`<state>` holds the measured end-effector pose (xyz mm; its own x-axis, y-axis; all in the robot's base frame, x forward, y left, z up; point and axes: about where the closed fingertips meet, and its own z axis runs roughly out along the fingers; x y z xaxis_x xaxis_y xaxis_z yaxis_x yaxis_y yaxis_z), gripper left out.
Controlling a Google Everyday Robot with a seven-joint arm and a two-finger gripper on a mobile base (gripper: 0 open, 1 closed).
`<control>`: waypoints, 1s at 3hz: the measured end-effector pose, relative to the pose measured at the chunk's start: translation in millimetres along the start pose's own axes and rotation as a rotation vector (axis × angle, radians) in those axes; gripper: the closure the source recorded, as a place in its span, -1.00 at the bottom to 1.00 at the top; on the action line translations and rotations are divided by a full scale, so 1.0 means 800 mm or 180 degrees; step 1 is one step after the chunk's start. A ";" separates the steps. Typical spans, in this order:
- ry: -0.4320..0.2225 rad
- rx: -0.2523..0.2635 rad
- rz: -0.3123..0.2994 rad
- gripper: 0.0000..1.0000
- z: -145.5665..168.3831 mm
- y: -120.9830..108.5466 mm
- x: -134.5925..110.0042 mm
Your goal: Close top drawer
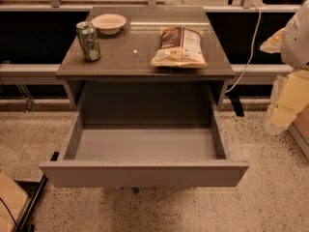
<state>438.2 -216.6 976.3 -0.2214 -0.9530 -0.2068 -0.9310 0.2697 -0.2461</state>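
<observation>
Top drawer [145, 146] pulled out to full or nearly full extension, viewed from the near side and above. I judge the task as not yet advanced. The grey box interior lies exposed, with nothing visible inside it. The flat front panel stands well out on the near side of the bench [125, 62], far from flush with the cabinet. The end effector [285, 105] hangs at the right edge of the view, well apart from the drawer; it is open. On the bench top rest a green can [88, 41] at the left, a pale bowl [109, 23] just beyond it, and a snack bag [179, 46] to the right. None of them overhangs the drawer opening. What is left, in my judgement, is the whole closing stroke: bring the end effector to the front panel and push it toward the far side until it sits flush.
</observation>
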 end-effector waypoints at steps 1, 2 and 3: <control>0.0000 0.0001 0.0000 -1.00 0.000 0.000 0.000; -0.0008 0.0033 -0.0005 -0.61 -0.001 0.000 -0.001; -0.0016 0.0060 -0.0008 -0.15 -0.004 -0.001 -0.003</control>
<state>438.4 -215.2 980.0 -0.2177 -0.9530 -0.2109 -0.9259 0.2700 -0.2644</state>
